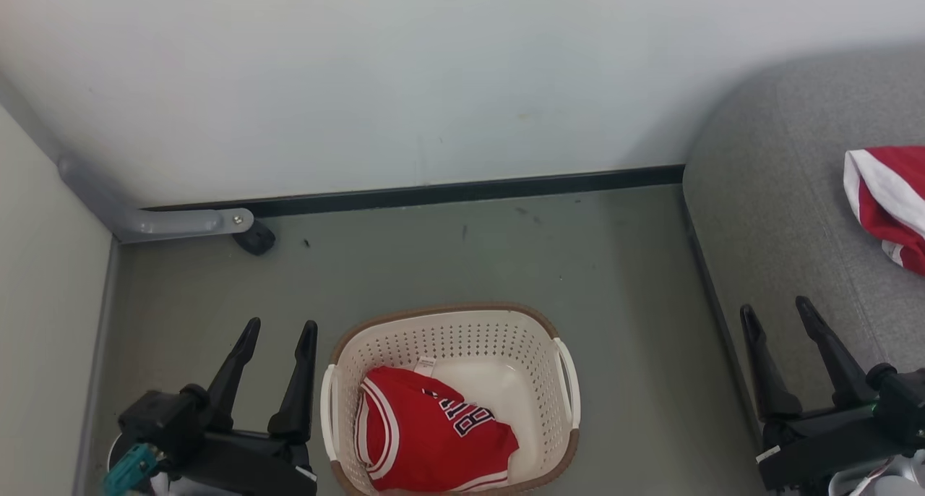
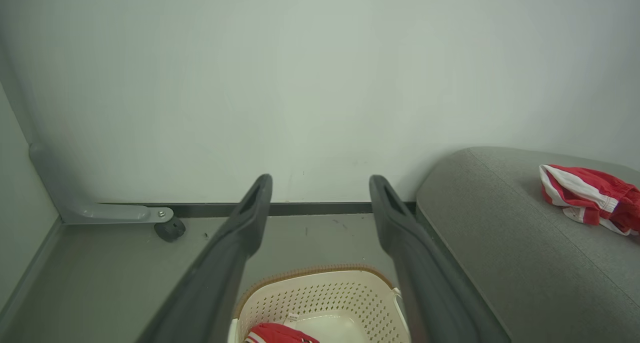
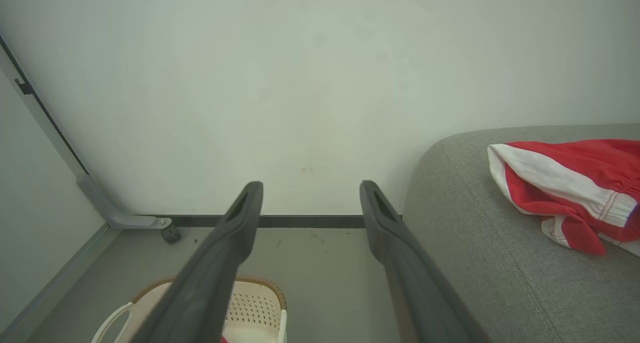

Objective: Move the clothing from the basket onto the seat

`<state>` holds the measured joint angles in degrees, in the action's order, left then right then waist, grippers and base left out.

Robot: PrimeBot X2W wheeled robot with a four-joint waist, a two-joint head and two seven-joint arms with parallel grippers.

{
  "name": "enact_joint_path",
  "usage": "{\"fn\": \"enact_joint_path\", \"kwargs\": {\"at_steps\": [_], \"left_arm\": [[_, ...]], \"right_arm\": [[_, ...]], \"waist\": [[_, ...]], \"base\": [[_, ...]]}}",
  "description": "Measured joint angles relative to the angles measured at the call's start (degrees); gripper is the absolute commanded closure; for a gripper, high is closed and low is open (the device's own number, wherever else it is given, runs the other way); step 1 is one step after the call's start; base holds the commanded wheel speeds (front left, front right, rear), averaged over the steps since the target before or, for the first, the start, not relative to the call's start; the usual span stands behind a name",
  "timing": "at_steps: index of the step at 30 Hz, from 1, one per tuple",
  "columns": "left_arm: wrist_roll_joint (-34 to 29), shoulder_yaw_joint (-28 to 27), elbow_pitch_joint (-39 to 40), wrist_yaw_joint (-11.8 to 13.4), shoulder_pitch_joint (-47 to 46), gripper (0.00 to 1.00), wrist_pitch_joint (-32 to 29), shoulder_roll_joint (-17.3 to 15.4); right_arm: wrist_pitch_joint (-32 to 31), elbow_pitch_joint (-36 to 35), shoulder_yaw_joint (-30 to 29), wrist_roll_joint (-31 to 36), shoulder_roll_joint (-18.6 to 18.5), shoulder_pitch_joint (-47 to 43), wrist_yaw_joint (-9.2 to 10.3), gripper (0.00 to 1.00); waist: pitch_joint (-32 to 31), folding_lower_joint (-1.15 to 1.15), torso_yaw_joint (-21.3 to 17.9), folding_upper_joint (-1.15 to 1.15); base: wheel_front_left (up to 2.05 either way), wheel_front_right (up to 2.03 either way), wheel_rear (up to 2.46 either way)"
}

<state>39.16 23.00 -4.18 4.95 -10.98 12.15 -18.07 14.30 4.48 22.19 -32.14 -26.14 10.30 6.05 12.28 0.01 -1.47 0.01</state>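
1. Leg (image 1: 181,225): grey metal with a bolt head and a black caster (image 1: 254,237). It stands at the foot of the wall (image 1: 433,84), far left.
2. Left gripper (image 1: 281,330): fingers spread wide, nothing between them. It hangs over the floor (image 1: 614,279), just left of the basket.
3. Basket (image 1: 448,312): cream, perforated, with a brown rim and white loop handles. It stands on the floor between the two grippers.
4. Jersey (image 1: 426,438): red with white trim, crumpled in the basket's near-left part. The black letters edged in white are creased and turned sideways, so they cannot be read in full. A small white tag (image 1: 426,366) sits at the collar, its print too small to read.
5. Skirting (image 1: 470,191): black strip along the foot of the wall.
6. Seat (image 1: 766,228): grey fabric with a rounded corner, right of the basket and apart from it.
7. Right gripper (image 1: 777,311): fingers spread wide and empty, over the seat's near edge.
8. Shorts (image 1: 885,199): red with a broad white stripe, bunched on the seat, far right.
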Motion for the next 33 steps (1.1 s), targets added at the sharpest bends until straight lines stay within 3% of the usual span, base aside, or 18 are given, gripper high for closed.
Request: {"fn": "enact_joint_path", "kwargs": {"at_steps": [19, 33], "left_arm": [[-2.03, 5.48, -7.08, -3.54, -11.16, 0.0, -7.24, 0.19], [-4.44, 8.29, -16.78, -5.49, -19.39, 0.0, -12.62, 0.86]], "right_arm": [[0.24, -1.83, -1.0, 0.96, 3.23, 3.79, 0.0, 0.0], [0.25, -2.23, -1.61, 2.55, 5.91, 6.92, -0.03, 0.0]], "waist": [[11.87, 0.0, -3.77, 0.0], [20.42, 0.0, -6.67, 0.0]], "base": [[0.0, 0.0, 0.0], [0.0, 0.0, 0.0]]}}
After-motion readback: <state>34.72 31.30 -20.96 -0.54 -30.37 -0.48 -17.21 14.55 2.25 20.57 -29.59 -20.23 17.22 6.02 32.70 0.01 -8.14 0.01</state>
